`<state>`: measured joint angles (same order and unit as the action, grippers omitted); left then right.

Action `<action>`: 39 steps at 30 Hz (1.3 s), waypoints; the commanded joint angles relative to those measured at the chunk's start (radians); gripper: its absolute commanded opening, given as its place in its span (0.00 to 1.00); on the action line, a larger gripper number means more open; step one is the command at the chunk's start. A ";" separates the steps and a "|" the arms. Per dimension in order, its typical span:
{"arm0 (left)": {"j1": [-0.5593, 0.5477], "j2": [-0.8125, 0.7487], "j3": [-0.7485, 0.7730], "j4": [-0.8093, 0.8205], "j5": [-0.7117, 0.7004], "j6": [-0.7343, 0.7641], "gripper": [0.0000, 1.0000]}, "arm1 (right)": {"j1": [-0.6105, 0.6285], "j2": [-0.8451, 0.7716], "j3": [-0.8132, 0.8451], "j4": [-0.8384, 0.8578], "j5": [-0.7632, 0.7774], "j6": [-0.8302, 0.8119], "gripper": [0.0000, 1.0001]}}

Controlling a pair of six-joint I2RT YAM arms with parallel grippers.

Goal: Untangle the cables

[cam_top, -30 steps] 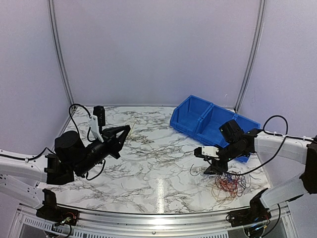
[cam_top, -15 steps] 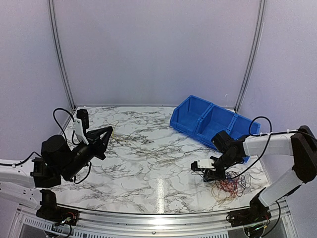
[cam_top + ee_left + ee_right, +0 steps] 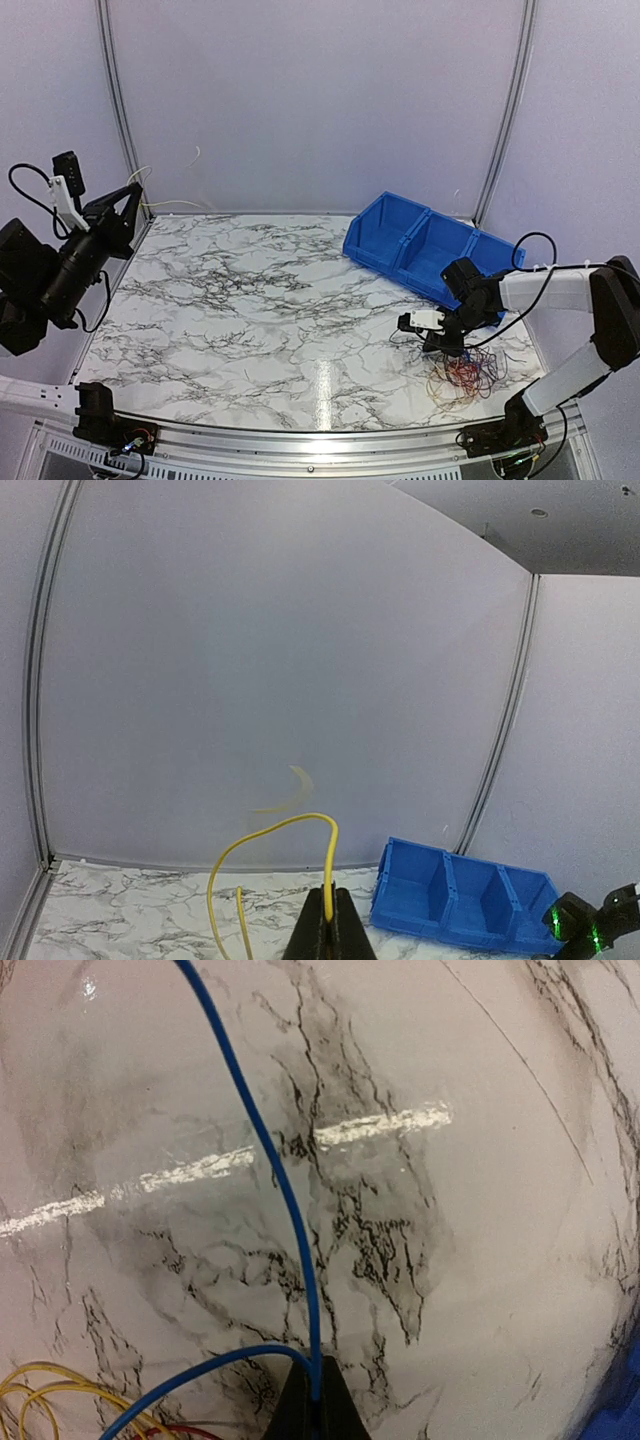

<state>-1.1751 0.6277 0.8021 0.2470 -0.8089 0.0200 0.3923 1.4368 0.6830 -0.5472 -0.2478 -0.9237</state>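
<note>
Two tools are now clenched, each on a single strand. Nearest the arms' bases, the bunch of cables (image 3: pixel 462 375) lies in a loose heap of red, yellow and dark loops on the near right of the marble table (image 3: pixel 250 320). It has hardly shifted over the last second.

At the heap's far edge, the right tool (image 3: pixel 437 342) stood wide open a second ago and has since snapped shut. Its wrist view shows the closed tips (image 3: pixel 315 1405) pinching a blue cable (image 3: pixel 285 1190) just above the table. The strand runs up and away across the marble, while a second bend curls back towards yellow loops (image 3: pixel 40 1380) at the lower left.

Farther back on the other side, the left tool (image 3: pixel 135 188) has swung up off the table to the rear left corner post. Its tips (image 3: pixel 328 925) have stayed shut throughout on a yellow cable (image 3: pixel 265 832). The cable arches free in the air in front of the back wall (image 3: pixel 300 660), one end dangling. The blue bin (image 3: pixel 420 245) sits unmoved at the back right.

As a judgement, one yellow strand looks lifted well clear of the heap, and the fresh grip on the blue one starts the next extraction. Most of the tangle remains to be parted. Whether the blue strand slides out cleanly or drags its neighbours along cannot be told.
</note>
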 commanded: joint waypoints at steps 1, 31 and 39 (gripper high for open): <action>0.002 0.043 0.001 -0.127 0.012 0.006 0.00 | -0.010 -0.034 0.020 -0.039 0.063 0.044 0.04; 0.002 0.693 0.017 0.271 0.377 -0.398 0.00 | 0.178 -0.169 0.409 0.070 -0.478 0.364 0.60; 0.002 0.705 0.011 0.378 0.378 -0.504 0.00 | 0.334 -0.036 0.466 0.161 -0.424 0.386 0.63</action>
<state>-1.1751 1.3415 0.8047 0.5152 -0.4408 -0.4065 0.6624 1.3701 1.1038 -0.4686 -0.6792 -0.5705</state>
